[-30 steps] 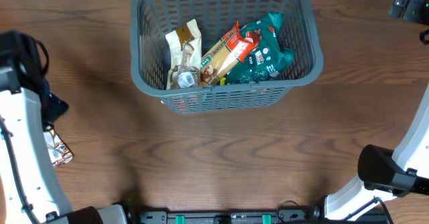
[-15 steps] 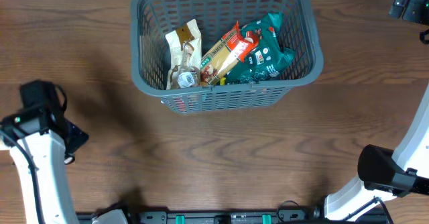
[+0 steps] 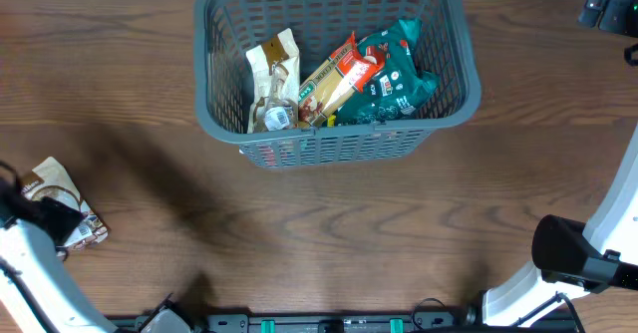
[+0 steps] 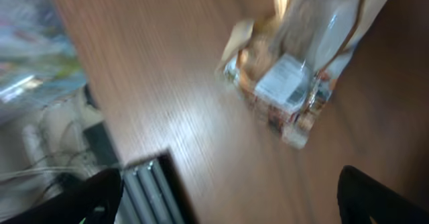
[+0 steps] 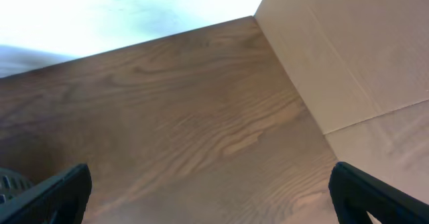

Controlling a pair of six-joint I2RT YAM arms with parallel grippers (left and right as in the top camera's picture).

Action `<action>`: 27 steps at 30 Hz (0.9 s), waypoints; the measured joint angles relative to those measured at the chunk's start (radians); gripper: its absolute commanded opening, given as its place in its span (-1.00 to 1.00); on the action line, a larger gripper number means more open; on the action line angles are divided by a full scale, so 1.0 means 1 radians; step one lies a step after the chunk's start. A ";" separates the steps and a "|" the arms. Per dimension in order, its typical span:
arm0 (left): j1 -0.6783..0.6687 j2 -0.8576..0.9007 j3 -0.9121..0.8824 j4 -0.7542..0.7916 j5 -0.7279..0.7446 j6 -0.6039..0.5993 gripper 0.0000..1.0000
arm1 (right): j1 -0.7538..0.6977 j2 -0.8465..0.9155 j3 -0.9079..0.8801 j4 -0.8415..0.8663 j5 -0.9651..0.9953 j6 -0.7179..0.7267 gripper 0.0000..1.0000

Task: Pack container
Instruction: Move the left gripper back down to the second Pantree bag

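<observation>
Container [image 3: 329, 149] stands far-centre on the table [image 3: 349, 233] holding three overlapping packets, a beige packet [image 3: 274, 74], a red-and-tan packet [image 3: 339, 79] and a teal packet [image 3: 399, 69], while a fourth packet [image 4: 295, 83], blurred, lies just beside the left gripper [image 4: 234, 204], whose jaws, like those of the right gripper [image 5: 208, 197], are spread.

Large dark grey container [image 3: 329, 146], lattice-walled and thick-rimmed, upright at far centre of bench [image 3: 349, 233]; beige packet [image 3: 274, 79], orange packet [image 3: 339, 79], teal packet [image 3: 394, 74] leaning inside.

Reads sharp, evenly lit overhead, soft shadow by the container [image 3: 329, 146]; smears badly at left wrist; blows white atop right wrist.
</observation>
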 measured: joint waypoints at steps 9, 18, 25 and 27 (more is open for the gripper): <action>0.067 0.161 0.000 0.103 0.154 0.190 0.84 | 0.000 0.000 0.000 0.000 0.000 0.000 0.99; 0.068 0.332 0.000 0.191 0.274 0.312 0.83 | 0.000 0.000 0.000 0.000 0.000 0.000 0.98; 0.068 0.335 0.000 0.281 0.299 0.365 0.83 | 0.000 0.000 0.000 0.000 0.000 0.000 0.99; 0.068 0.335 0.000 0.290 0.300 0.377 0.83 | 0.000 0.000 0.000 0.000 0.000 0.000 0.99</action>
